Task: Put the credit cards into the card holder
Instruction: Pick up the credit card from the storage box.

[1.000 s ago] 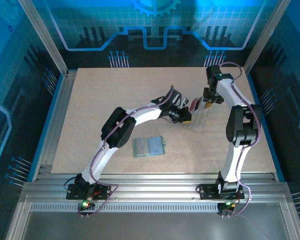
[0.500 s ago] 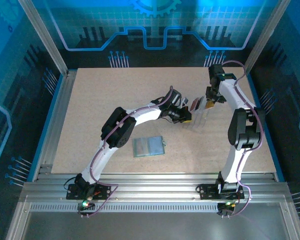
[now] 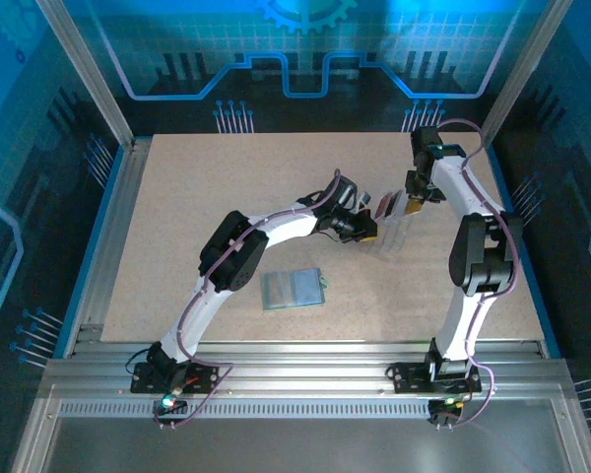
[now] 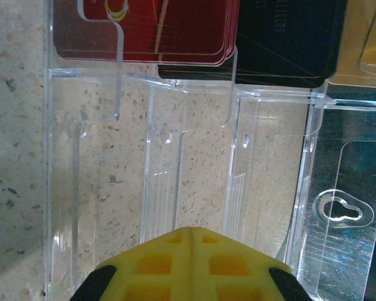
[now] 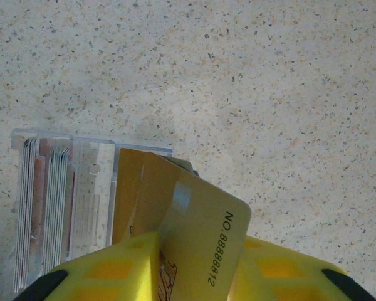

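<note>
Closes in on one gold card (image 5: 200,226) with the right end effector (image 5: 194,269), at one end of a clear rack (image 5: 88,188) standing on the far right part of the counter (image 3: 197,217). Presses the yellow fingers (image 4: 150,266) of the left end effector (image 4: 189,251) tight together with nothing seen between them, right by the same rack, with red cards (image 4: 144,31), a dark card (image 4: 288,37) and more gold cards (image 4: 363,44) sitting in its slots. Leaves the grey-green card holder (image 3: 294,289) lying flat in the middle of the counter, well apart from the rack and both end effectors.
</note>
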Controlling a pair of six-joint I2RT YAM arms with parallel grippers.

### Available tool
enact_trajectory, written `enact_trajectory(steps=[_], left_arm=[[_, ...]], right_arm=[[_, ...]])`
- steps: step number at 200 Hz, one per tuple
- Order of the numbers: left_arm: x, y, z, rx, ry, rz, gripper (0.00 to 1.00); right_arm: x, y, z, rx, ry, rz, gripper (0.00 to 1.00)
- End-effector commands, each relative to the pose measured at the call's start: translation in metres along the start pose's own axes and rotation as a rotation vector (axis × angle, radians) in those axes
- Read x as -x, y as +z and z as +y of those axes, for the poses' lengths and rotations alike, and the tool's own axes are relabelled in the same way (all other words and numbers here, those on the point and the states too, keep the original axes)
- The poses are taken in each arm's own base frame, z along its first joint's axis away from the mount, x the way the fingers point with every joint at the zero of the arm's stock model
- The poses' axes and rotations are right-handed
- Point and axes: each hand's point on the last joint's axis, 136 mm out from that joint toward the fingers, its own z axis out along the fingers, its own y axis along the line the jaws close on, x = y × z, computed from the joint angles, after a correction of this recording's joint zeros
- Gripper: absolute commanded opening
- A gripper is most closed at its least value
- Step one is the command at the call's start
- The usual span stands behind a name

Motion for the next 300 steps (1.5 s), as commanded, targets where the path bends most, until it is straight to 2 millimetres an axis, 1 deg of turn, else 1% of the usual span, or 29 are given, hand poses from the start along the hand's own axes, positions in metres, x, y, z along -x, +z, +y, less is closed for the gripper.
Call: enact_trajectory(steps=[1,33,112,150,168,222,245,300], left_arm=[[-0.019,0.014,0.095,0.220,-0.155,0.031,0.03],[-0.020,0.014,0.095,0.220,-0.156,0.031,0.03],[-0.020,0.014,0.097,0.224,-0.157,0.030,0.03],[-0.021,0.014,0.098,0.224,-0.160,0.030,0.03],[-0.020,0.014,0.098,0.224,-0.160,0.029,0.03],[-0.022,0.014,0.099,0.225,-0.161,0.032,0.03],[-0.022,0.015,0.099,0.225,-0.163,0.032,0.03],[-0.022,0.014,0.099,0.227,-0.164,0.031,0.03]], right_arm=[[0.001,-0.017,-0.012,-0.026,0.004,-0.010,0.30],[0.001,-0.019,-0.013,-0.031,0.001,-0.009,0.27],[0.001,-0.028,-0.013,-0.042,-0.017,-0.015,0.23],[0.001,-0.030,-0.010,-0.041,-0.028,-0.015,0.21],[0.002,-0.033,-0.009,-0.045,-0.034,-0.020,0.18],[0.002,-0.036,-0.006,-0.057,-0.057,-0.020,0.16],[0.002,-0.038,-0.004,-0.060,-0.064,-0.024,0.13],[0.002,-0.041,-0.001,-0.061,-0.077,-0.021,0.11]])
